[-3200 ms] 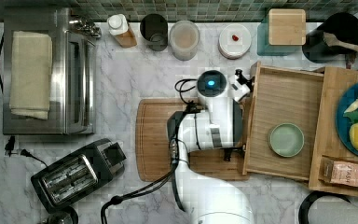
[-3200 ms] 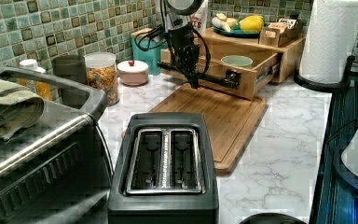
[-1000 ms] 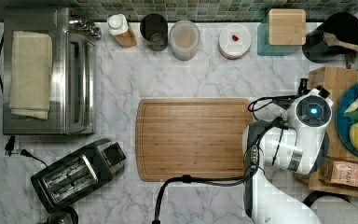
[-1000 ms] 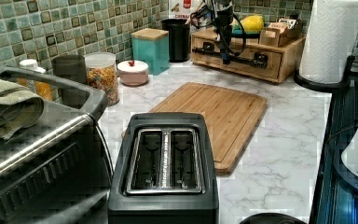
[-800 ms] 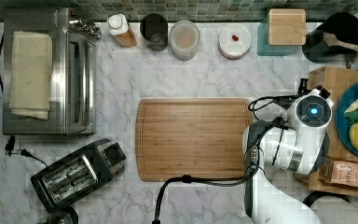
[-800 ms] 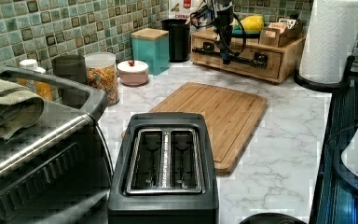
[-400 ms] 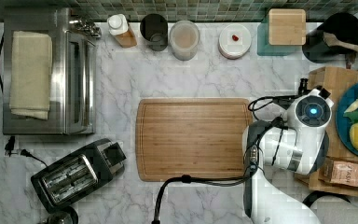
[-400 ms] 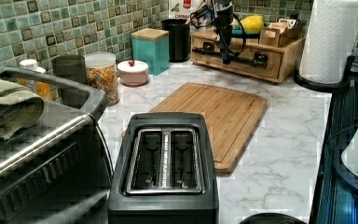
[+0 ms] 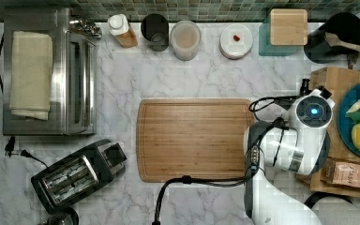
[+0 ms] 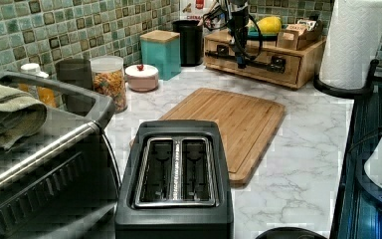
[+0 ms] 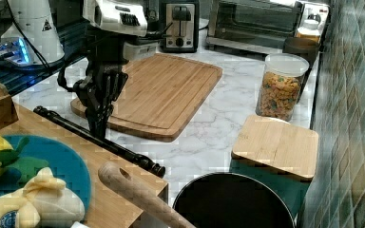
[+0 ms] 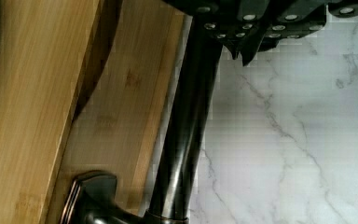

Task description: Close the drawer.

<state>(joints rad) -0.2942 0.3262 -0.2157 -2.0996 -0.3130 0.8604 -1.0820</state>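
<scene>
On the marble counter point(image 9: 206, 61), the drawer point(image 10: 258, 59) sits pushed flush into its bamboo organizer at 3 o'clock in the top view, beyond the cutting board point(image 9: 194, 139). The gripper point(image 11: 98, 129) points down with its tips against the black bar handle point(image 11: 100, 141); its fingers are almost closed.

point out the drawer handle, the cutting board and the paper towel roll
drawer handle point(image 11: 100, 140), right view, middle of the black bar
cutting board point(image 9: 194, 139), top view, centre of its flat face
paper towel roll point(image 10: 354, 42), left view, middle of the white roll's side
</scene>
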